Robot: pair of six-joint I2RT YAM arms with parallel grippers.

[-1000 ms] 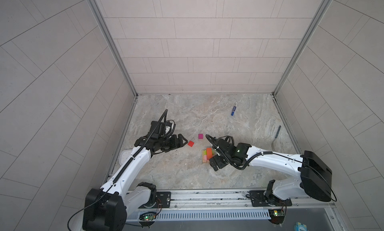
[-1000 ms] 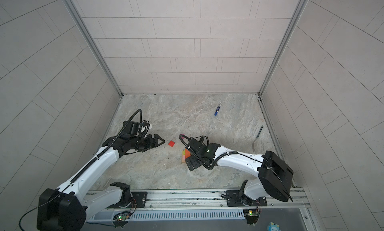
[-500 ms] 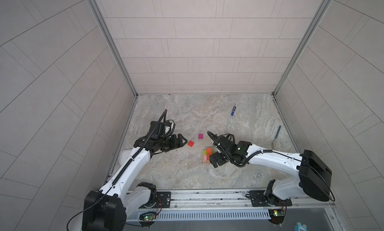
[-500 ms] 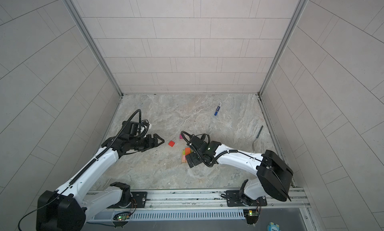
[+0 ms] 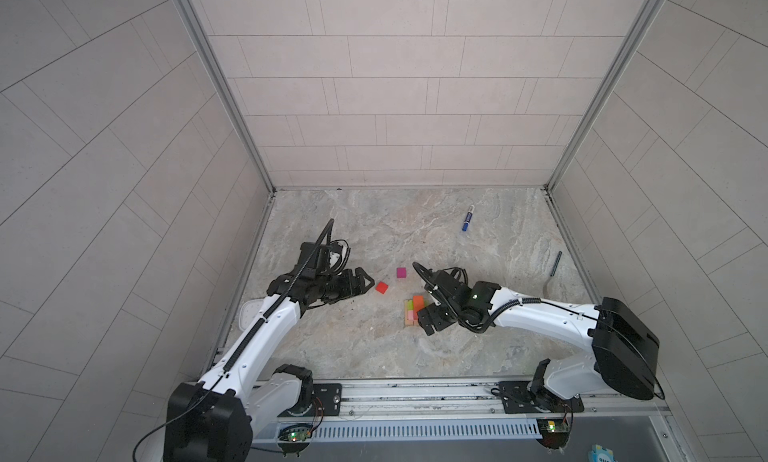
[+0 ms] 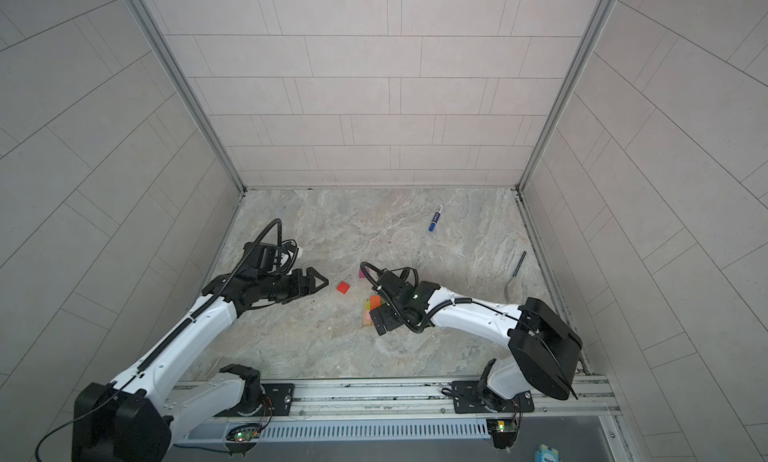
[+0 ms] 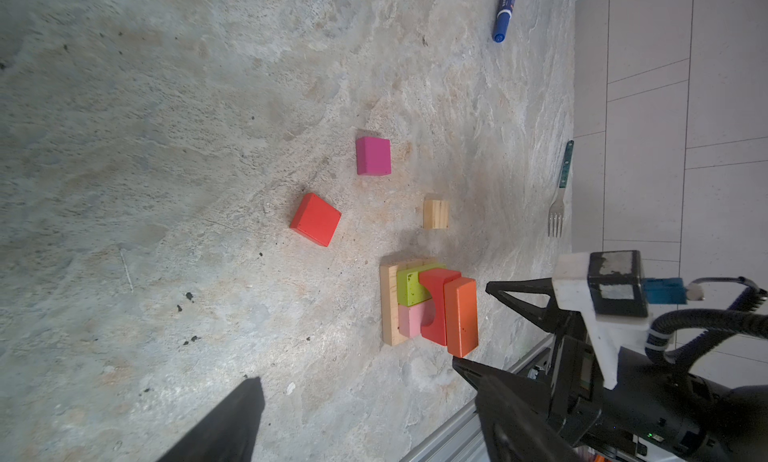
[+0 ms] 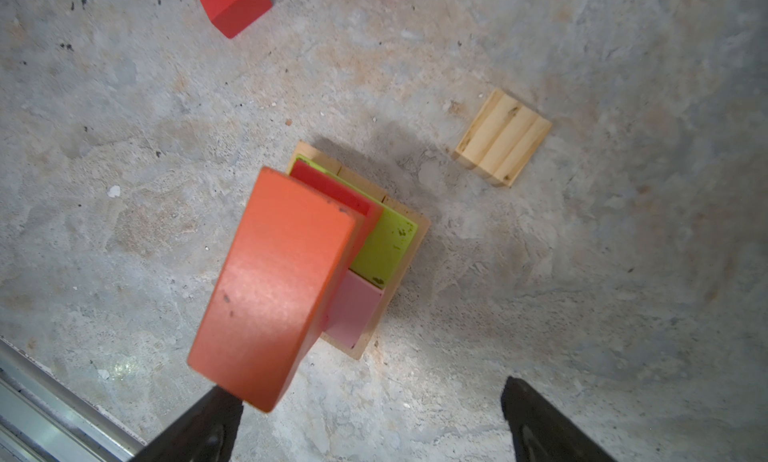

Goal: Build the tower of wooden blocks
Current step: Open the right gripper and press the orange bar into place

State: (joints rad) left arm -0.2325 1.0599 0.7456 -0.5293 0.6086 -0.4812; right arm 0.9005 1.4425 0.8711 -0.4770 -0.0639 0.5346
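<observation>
The wood block tower (image 5: 415,310) (image 6: 371,310) stands mid-floor: tan planks (image 7: 390,306), a lime-green brick (image 8: 384,247) and a pink brick (image 8: 353,310), a red arch (image 7: 434,289), and an orange brick (image 8: 274,281) on top. My right gripper (image 5: 428,320) (image 8: 370,422) is open and empty, right beside the tower. A red cube (image 5: 382,287) (image 7: 316,219), a magenta cube (image 5: 401,272) (image 7: 373,156) and a small tan block (image 7: 435,214) (image 8: 502,143) lie loose. My left gripper (image 5: 368,283) (image 6: 322,282) is open and empty, left of the red cube.
A blue marker pen (image 5: 468,218) (image 7: 505,10) lies at the back right. A fork with a dark handle (image 5: 553,268) (image 7: 559,198) lies along the right wall. Tiled walls close three sides, and a metal rail (image 5: 415,393) runs along the front.
The right gripper has shifted slightly away from the front rail beside the tower. The left arm and the blocks have not moved.
</observation>
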